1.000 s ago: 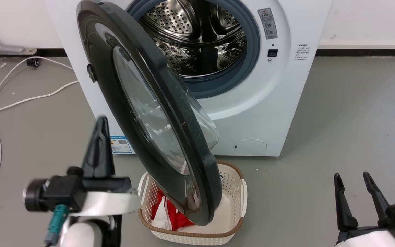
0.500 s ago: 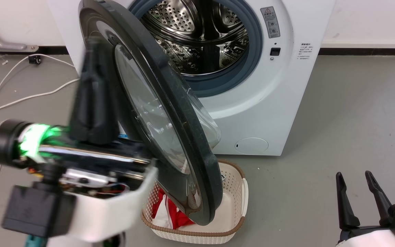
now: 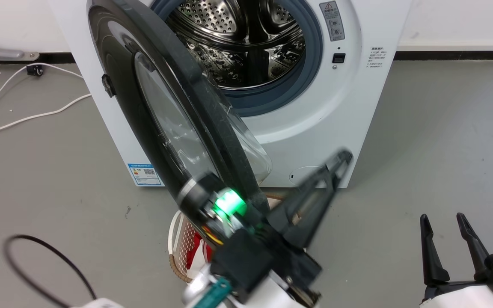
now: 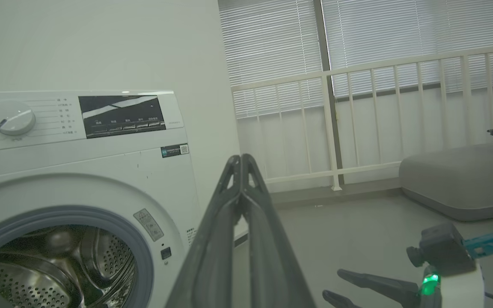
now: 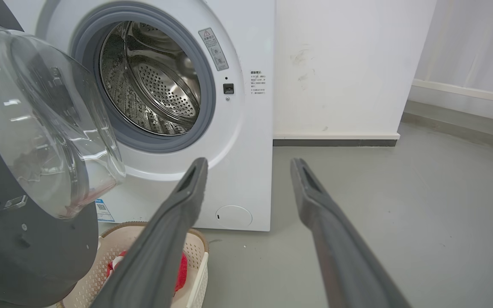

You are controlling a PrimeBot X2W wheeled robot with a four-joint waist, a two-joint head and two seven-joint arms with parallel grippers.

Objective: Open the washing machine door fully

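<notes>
The washing machine [image 3: 349,107] stands with its steel drum [image 3: 238,38] exposed. The washing machine door [image 3: 118,64], black with a bulging glass window [image 3: 161,124], hangs part-way open, its edge turned toward me. My left gripper [image 3: 340,162] is shut on nothing. Its wrist crosses in front of the door's lower edge and its fingers point up and right, past the door's inner side. Whether the arm touches the door I cannot tell. In the left wrist view the left gripper [image 4: 241,160] has its tips pressed together in free air. My right gripper [image 3: 440,218] waits open at the lower right, far from the door [image 5: 15,239].
A cream laundry basket [image 3: 178,239] holding red cloth [image 3: 195,256] sits on the floor under the door's lower edge. White cables [image 3: 15,117] trail over the grey floor at the left. A black cable [image 3: 45,252] loops near my left arm.
My left arm has swung from the door's outer left side across to the right, in front of its lower edge. The door's angle looks unchanged. The right gripper has stayed put.
</notes>
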